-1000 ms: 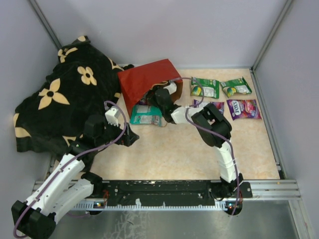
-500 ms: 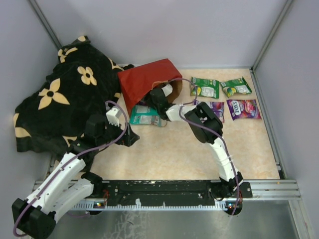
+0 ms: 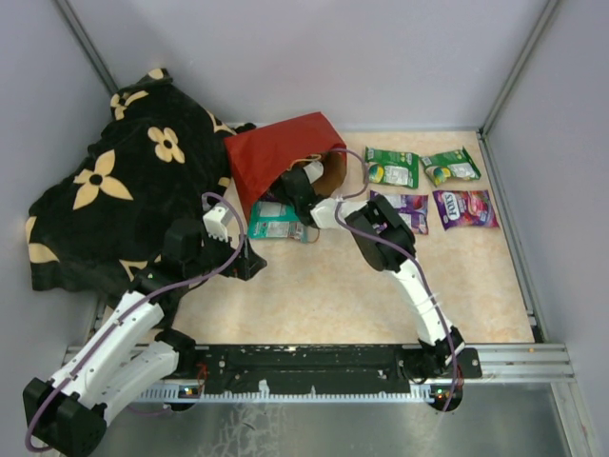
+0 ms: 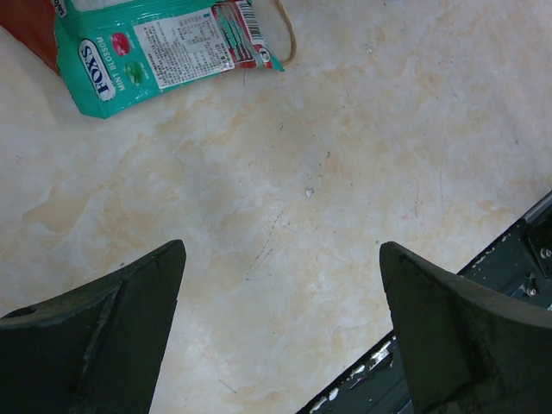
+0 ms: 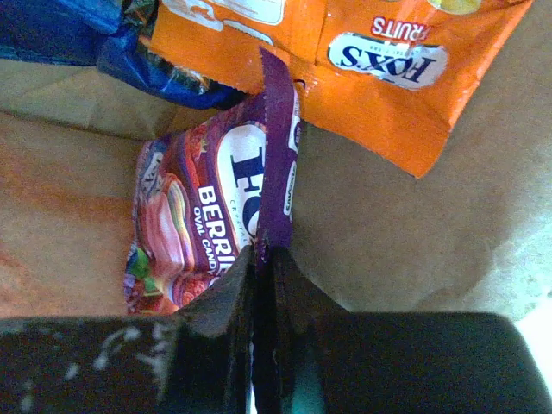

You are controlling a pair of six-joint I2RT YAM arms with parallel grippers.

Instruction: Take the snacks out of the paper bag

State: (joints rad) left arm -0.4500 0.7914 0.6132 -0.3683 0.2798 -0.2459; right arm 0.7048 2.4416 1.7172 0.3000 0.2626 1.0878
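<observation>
The red paper bag lies on its side, mouth facing right. My right gripper reaches into that mouth. In the right wrist view the right gripper is shut on the edge of a purple snack packet lying on the bag's brown inside. An orange packet and a blue bag lie deeper in. A teal packet rests on the table just below the bag. My left gripper hangs open over bare table, below the teal packet.
Two green packets, a purple one and a pink-red one lie at the right back. A black flower-patterned blanket covers the left. A black rail runs along the near edge.
My right gripper has pushed further left into the bag's mouth and has shut on the purple packet. The left arm has not moved.
</observation>
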